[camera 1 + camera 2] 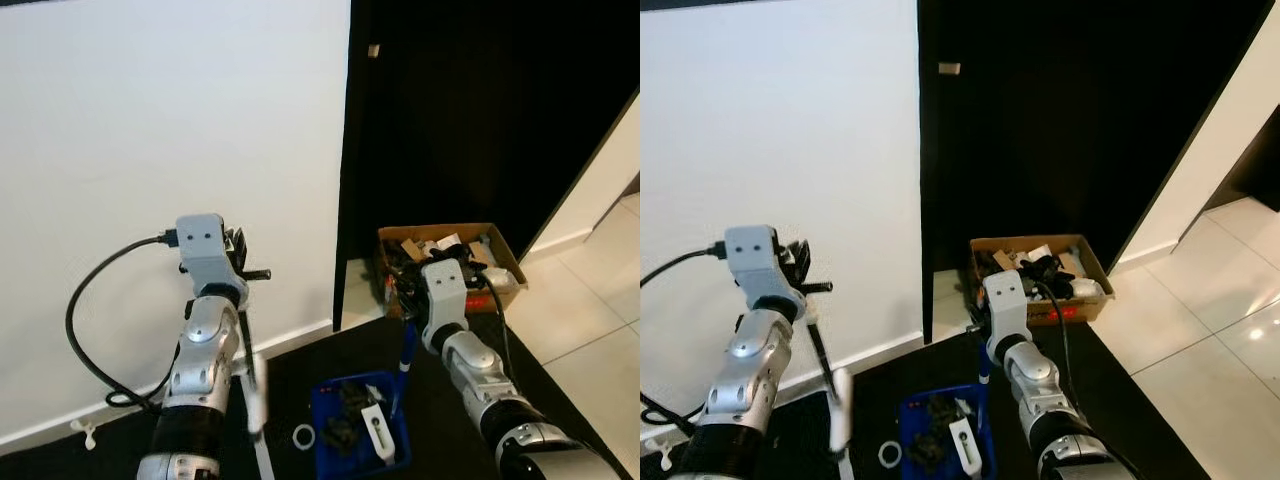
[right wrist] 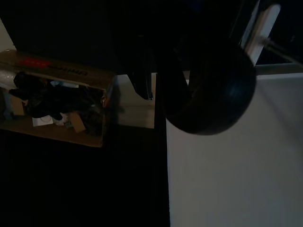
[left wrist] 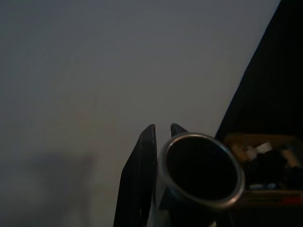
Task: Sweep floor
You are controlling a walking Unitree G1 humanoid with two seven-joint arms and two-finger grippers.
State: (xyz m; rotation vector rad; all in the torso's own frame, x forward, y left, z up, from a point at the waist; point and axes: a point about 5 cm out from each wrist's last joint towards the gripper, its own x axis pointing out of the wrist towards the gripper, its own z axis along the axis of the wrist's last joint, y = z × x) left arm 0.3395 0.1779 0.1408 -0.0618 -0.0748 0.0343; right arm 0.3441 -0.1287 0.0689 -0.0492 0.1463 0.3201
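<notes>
Two tools are in hand low in the frame: the left gripper (image 1: 240, 262) is closed on a silver-tubed broom handle (image 3: 201, 170), and the right gripper (image 1: 408, 312) clasps the blue dustpan handle (image 1: 405, 365), its blue pan (image 1: 325, 400) already holding debris at bottom centre. Sweeping seems under way; next, the broom should draw leftover litter across the dark floor (image 1: 440, 420) toward the pan. A cardboard box (image 1: 505, 255) sits at centre right.

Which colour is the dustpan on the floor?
Blue plastic dustpan; the left eye view shows it best.
</notes>
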